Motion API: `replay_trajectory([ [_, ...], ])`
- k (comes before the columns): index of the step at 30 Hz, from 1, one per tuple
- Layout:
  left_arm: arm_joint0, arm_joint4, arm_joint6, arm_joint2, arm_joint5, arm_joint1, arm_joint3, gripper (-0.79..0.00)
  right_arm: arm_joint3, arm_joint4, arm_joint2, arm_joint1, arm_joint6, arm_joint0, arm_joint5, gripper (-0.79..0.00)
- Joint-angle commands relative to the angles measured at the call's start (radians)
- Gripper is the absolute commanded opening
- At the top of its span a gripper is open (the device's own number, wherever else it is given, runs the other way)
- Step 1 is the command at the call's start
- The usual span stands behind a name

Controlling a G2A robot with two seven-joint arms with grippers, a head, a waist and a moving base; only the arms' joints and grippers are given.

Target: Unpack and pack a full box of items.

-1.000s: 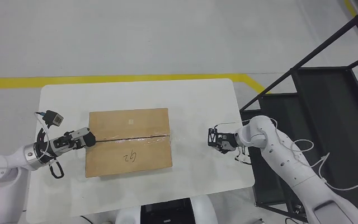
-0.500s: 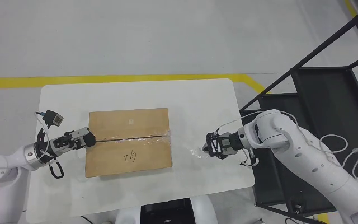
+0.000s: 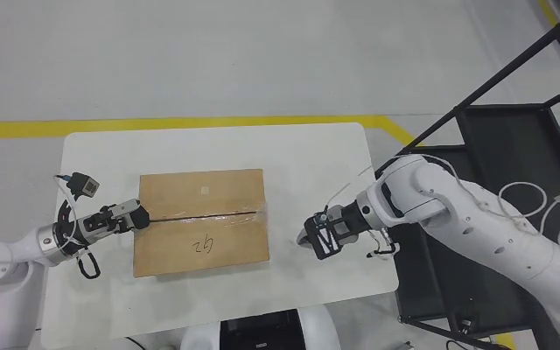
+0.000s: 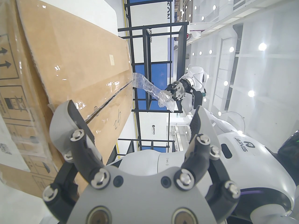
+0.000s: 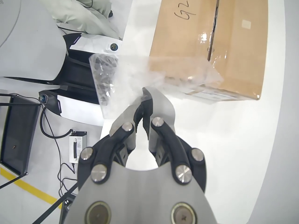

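Gripping: the right gripper [image 5: 142,101] is clamped shut on the loose end of a clear tape strip [image 4: 147,87].
Tape strip: it runs from the right gripper back to the box. Its far end appears still stuck at the box end nearest that gripper, where the seam finishes.
Box: a closed cardboard box [image 3: 201,223] lies flat on the white table [image 3: 315,166], between the two grippers. It sits ahead of the right gripper and apart from it, with the tape alone bridging the gap.
Seam: the taped seam [image 5: 216,12] follows the box's long axis, leading from the left gripper's end toward the right gripper. The right gripper sits a little off that line, toward the table's near edge.
Left gripper: the left gripper [image 4: 133,113] is open with fingers spread wide, holding nothing. It sits at the opposite box end, one finger against the cardboard beside the seam.
Nearer arm: the right arm has the tape; the left is closest to the box itself.
Key relation: glossy tape seems to remain along the seam, beyond the strip's root as seen from the right gripper. The peel would therefore probably need to travel up and back over the box, toward the left gripper.
Risk: a sideways pull could tear the strip or drag the box.
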Motion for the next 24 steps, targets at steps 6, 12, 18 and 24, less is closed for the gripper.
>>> replay_trajectory([
  [6, 0.039, -0.038, 0.049, -0.059, -0.005, 0.004, 0.0, 0.0, 0.068, -0.024, -0.174, -0.051, -0.069, 0.188, 0.0, -0.785],
  [12, 0.089, -0.064, 0.075, -0.123, -0.012, 0.008, -0.003, 0.0, 0.154, -0.057, -0.314, -0.132, -0.13, 0.322, 0.0, -0.785],
  [18, 0.093, -0.013, 0.116, -0.098, 0.016, 0.008, 0.0, 0.0, 0.226, -0.062, -0.43, -0.215, -0.193, 0.435, 0.0, -0.785],
  [24, 0.036, 0.049, 0.136, -0.007, 0.036, 0.004, 0.008, 0.0, 0.292, -0.06, -0.464, -0.29, -0.224, 0.48, 0.0, -0.785],
])
